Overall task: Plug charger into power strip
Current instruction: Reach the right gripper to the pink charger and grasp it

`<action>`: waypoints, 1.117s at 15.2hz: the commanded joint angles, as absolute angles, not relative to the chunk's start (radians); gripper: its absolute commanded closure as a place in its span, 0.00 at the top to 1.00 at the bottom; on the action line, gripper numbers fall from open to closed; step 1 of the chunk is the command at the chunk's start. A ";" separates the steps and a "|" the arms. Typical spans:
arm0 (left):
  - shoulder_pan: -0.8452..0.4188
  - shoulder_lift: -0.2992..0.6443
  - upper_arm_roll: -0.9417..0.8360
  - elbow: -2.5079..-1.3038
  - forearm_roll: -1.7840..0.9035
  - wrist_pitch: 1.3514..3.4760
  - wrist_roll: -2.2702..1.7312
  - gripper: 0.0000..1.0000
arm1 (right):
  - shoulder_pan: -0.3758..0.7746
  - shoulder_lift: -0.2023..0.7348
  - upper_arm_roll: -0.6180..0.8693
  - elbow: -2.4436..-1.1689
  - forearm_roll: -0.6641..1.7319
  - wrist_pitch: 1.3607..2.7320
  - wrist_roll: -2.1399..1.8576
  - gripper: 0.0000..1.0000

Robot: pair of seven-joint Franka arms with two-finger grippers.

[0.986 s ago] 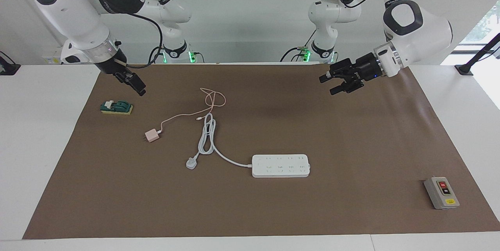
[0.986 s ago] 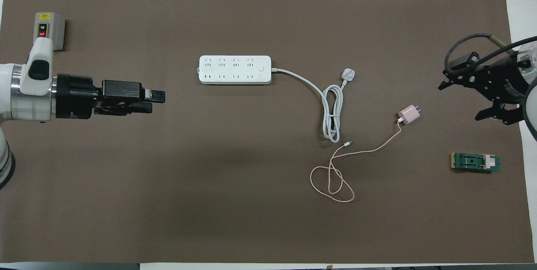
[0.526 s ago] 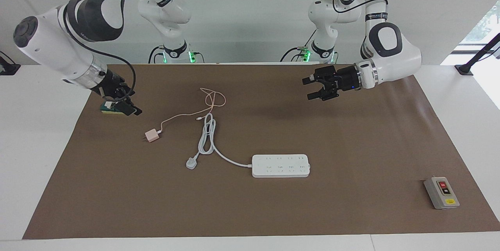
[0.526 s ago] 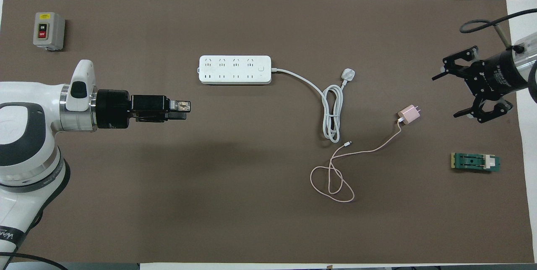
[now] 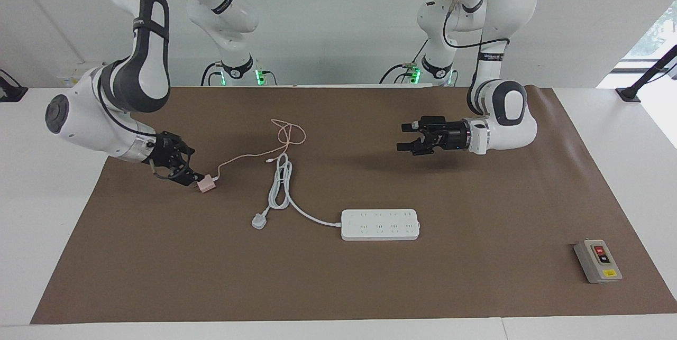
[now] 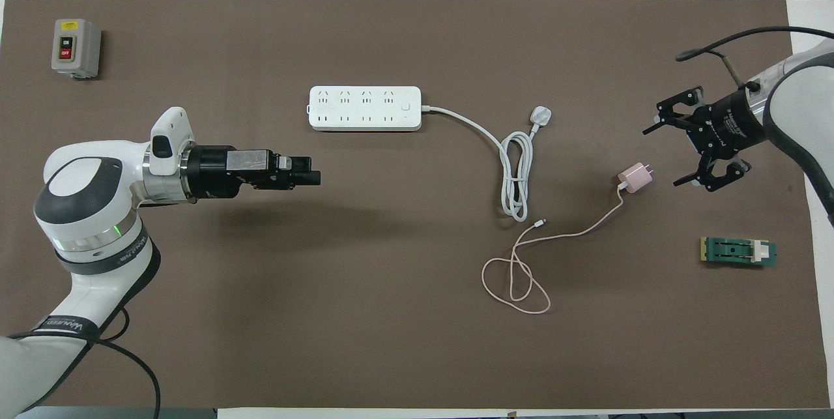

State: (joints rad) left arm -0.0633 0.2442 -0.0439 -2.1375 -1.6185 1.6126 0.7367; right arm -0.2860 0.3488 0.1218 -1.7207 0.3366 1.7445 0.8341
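One camera sits high across the table and faces the two robot arms, whose bases stand at twelve o'clock in its picture. The second camera hangs high above the robots' own end and looks steeply down and forward, and the arms enter from the left and right sides. Both stand well back and take in nearly the whole brown mat (image 5: pixel 476 287) (image 6: pixel 417 354). The two views are half a turn apart.

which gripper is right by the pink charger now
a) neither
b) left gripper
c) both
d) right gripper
d: the right gripper, jaws open, sits beside the charger at its prong end, not gripping it, while the left gripper hangs open over bare mat nearer the robots than the power strip.
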 commanded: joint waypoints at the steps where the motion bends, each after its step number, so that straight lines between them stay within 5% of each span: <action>1: -0.133 0.248 -0.038 -2.129 -1.719 1.617 0.742 1.00 | -0.310 0.371 0.133 -1.739 0.365 1.785 0.778 1.00; 9: -0.163 0.252 -0.037 -2.126 -1.729 1.672 0.741 1.00 | -0.330 0.387 0.133 -1.873 0.402 1.989 0.700 1.00; 17: -0.166 0.255 -0.037 -2.128 -1.727 1.724 0.778 1.00 | -0.318 0.377 0.133 -1.908 0.402 2.011 0.672 1.00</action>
